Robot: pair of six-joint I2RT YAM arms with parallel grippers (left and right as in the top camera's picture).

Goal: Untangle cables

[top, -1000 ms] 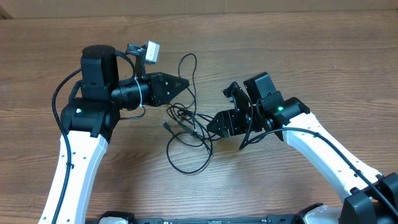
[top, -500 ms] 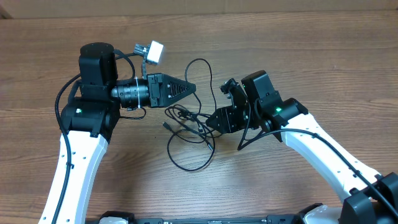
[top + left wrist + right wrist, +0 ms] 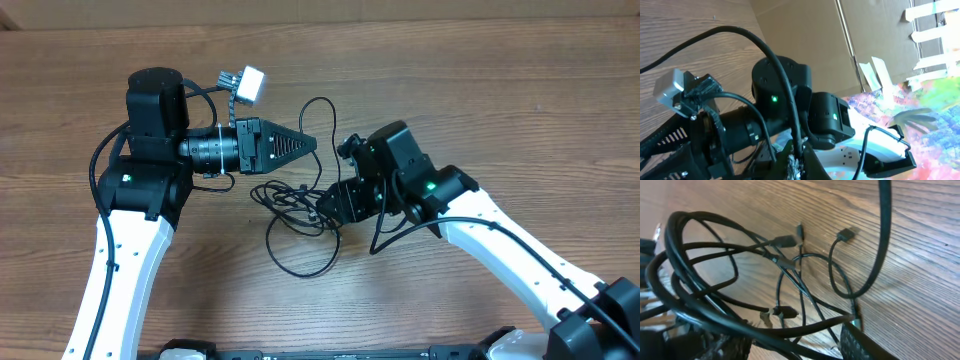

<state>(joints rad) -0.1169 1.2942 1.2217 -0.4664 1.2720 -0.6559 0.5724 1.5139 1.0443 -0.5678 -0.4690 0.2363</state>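
Note:
The cables (image 3: 292, 200) are thin black cords in a loose tangle at the table's middle, with one loop (image 3: 300, 268) trailing toward the front. One strand (image 3: 322, 102) arcs up to my left gripper (image 3: 312, 143), which is shut on it; the left wrist view shows that cord pinched between the fingertips (image 3: 799, 162). My right gripper (image 3: 328, 207) sits low at the tangle's right edge. In the right wrist view its jaws stand wide apart (image 3: 790, 345) with several cords (image 3: 790, 265) running across the gap. Small plugs (image 3: 846, 232) lie on the wood.
A brown cardboard wall (image 3: 400, 10) runs along the table's far edge. A white block (image 3: 247, 83) juts from the left wrist. Thick black arm cords (image 3: 880, 240) hang beside the right gripper. The two grippers are close together.
My right gripper has slid left into the tangle, which has shifted left a little. The left gripper first moved right with its cord, and has held still since.

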